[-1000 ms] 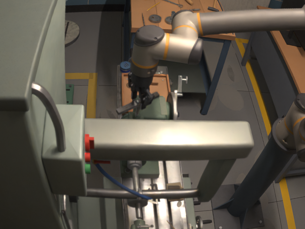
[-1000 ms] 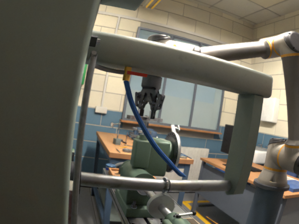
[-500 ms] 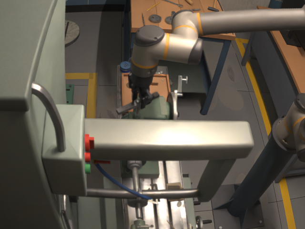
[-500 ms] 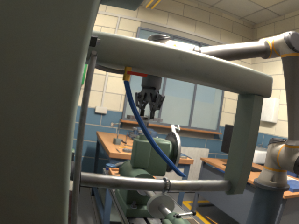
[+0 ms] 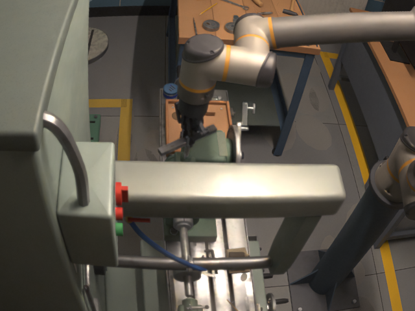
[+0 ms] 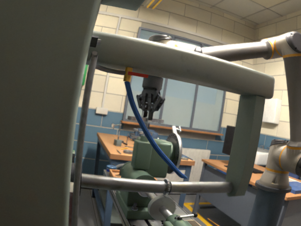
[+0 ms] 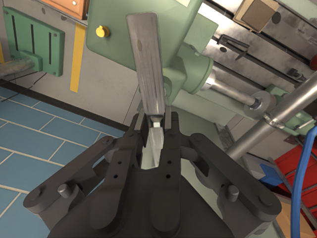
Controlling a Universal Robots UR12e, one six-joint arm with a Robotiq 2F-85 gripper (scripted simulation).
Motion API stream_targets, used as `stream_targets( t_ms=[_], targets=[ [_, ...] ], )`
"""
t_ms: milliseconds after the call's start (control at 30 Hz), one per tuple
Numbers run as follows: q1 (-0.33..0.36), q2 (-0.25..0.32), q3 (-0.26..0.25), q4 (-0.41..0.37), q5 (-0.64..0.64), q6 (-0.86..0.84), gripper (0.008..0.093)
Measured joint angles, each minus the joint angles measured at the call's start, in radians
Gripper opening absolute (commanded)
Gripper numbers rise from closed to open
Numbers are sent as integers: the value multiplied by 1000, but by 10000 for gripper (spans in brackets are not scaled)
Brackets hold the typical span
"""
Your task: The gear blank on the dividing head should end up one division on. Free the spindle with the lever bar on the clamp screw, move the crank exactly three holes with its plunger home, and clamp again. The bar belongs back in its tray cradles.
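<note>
The gear blank (image 6: pixel 161 207) on its arbor is partly hidden behind the machine's guard rail. The green dividing head (image 5: pixel 204 147) sits on the mill table with its index plate (image 5: pixel 237 142) and crank (image 5: pixel 247 112) on the right. The steel lever bar (image 7: pixel 148 66) lies across the top of the head. My gripper (image 7: pixel 153 120) stands above the head, its fingers closed on the bar's middle. The clamp screw is hidden under the bar and fingers.
Behind the head lies the orange tray (image 5: pixel 197 117) with a blue-capped can (image 5: pixel 170 89) at its corner. The mill's overarm (image 5: pixel 228 187) crosses in front. A blue coolant hose (image 6: pixel 148 133) hangs beside the head. Workbenches stand further back.
</note>
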Motion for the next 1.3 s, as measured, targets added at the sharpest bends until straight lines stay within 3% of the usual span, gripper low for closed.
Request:
stream_targets(
  t_ms=[167, 1300],
  targets=[
    [0, 0, 0, 0, 0, 0, 80],
    [0, 0, 0, 0, 0, 30, 80]
  ],
)
